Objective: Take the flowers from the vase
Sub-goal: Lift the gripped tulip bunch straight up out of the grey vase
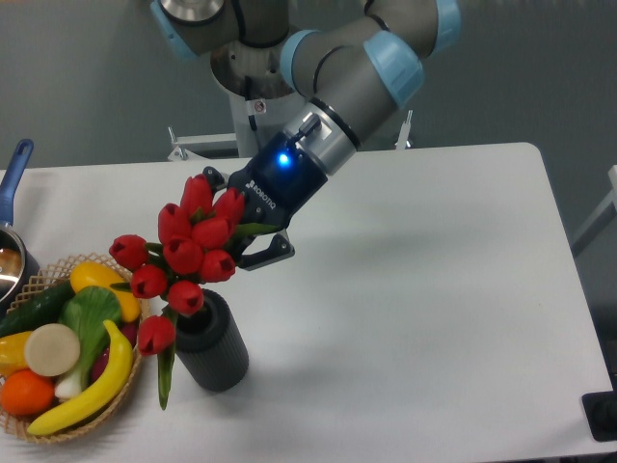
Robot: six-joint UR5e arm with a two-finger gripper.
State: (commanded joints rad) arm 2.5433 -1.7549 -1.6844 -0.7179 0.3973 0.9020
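- Camera view: the tool [244,224] reaches down and to the left from the grey and blue arm [352,68], a blue light glowing on its dark body.
- Its black fingers [273,254] are closed around the flowers [179,256], gripping the bunch just behind the red buds; one finger shows below the buds and another at the upper side.
- The flowers sit tilted, with the buds fanned out to the left and upward of the tool.
- The lowest buds hang just over the mouth of the vase [212,342], and one bud droops beside its left edge with a long green leaf [166,371] trailing down along the vase's left side.
- Whether the stems are inside the vase's mouth or clear of it cannot be told, since the buds cover that spot.
- The vase stands upright on the white tabletop [415,289], below and slightly left of the tool, with its dark ribbed wall in plain sight.
- Just left of the vase lies a woven basket [128,386] near the tabletop's front left corner, its rim close to the drooping leaf.
- The basket holds a banana [92,391], a yellow pepper [101,282], a cucumber [34,309], an orange [24,394] and a pale round slice [51,349] on green leaves.
- At the far left edge a pot [10,265] with a blue handle [14,169] is partly cut off by the frame.
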